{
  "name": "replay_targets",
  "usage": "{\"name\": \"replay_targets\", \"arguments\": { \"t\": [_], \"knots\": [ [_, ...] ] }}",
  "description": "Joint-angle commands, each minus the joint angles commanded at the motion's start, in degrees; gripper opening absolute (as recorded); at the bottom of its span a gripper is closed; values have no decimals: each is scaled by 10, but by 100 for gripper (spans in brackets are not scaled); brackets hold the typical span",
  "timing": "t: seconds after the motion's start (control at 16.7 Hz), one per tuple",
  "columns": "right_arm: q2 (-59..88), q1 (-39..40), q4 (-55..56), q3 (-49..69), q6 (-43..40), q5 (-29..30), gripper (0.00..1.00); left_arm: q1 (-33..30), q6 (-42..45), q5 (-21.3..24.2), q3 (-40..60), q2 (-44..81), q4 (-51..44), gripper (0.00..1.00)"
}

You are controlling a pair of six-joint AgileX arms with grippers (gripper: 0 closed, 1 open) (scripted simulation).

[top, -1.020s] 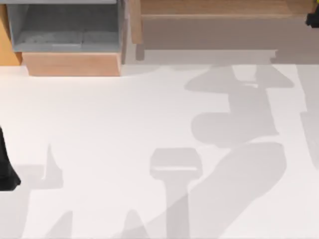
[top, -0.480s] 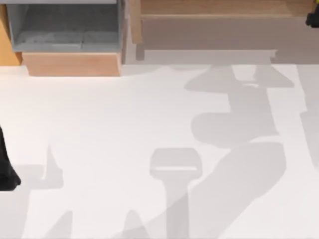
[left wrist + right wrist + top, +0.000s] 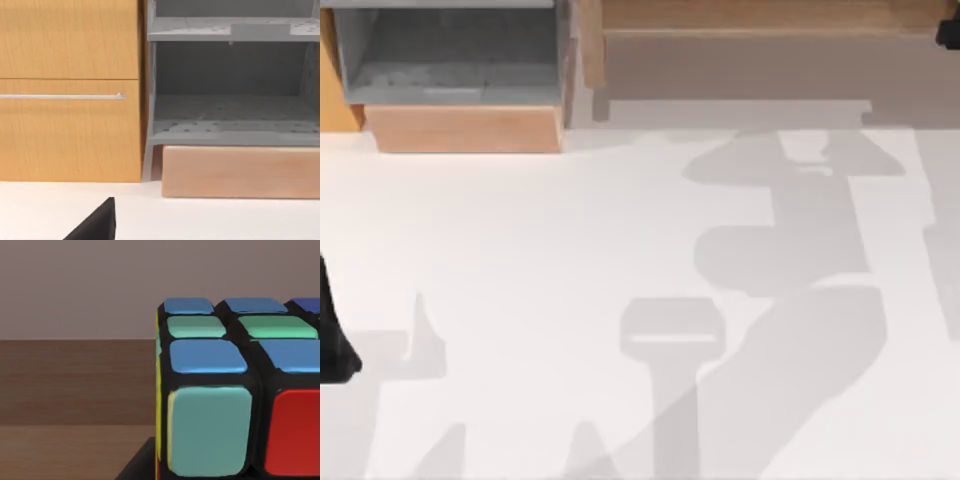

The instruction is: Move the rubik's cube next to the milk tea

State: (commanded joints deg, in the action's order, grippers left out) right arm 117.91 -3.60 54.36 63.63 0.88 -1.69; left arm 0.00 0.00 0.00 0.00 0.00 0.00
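The rubik's cube (image 3: 235, 390) sits right against the right wrist camera, probably carried by the right claw, whose grip I cannot tell. The white surface (image 3: 540, 260) carries only shadows.

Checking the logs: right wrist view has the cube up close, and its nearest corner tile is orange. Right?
Not quite. The right wrist view does show the cube up close, but its nearest corner tile is pale teal, not orange; a red tile sits beside it.
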Motion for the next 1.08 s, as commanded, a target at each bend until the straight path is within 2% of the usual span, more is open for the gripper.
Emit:
{"name": "replay_targets", "arguments": {
  "t": [0.3, 0.54, 0.78, 1.08],
  "knots": [
    [-2, 0, -5, 0, 2, 0, 0, 0, 0, 0, 0, 0, 0, 100],
    [-45, 4, -89, 24, 12, 9, 0, 0, 0, 0, 0, 0, 0, 100],
    [-113, 21, -267, 59, 28, 19, 0, 0, 0, 0, 0, 0, 0, 100],
    [-205, 49, -571, 72, 45, 27, 0, 0, 0, 0, 0, 0, 0, 100]
  ]
}}
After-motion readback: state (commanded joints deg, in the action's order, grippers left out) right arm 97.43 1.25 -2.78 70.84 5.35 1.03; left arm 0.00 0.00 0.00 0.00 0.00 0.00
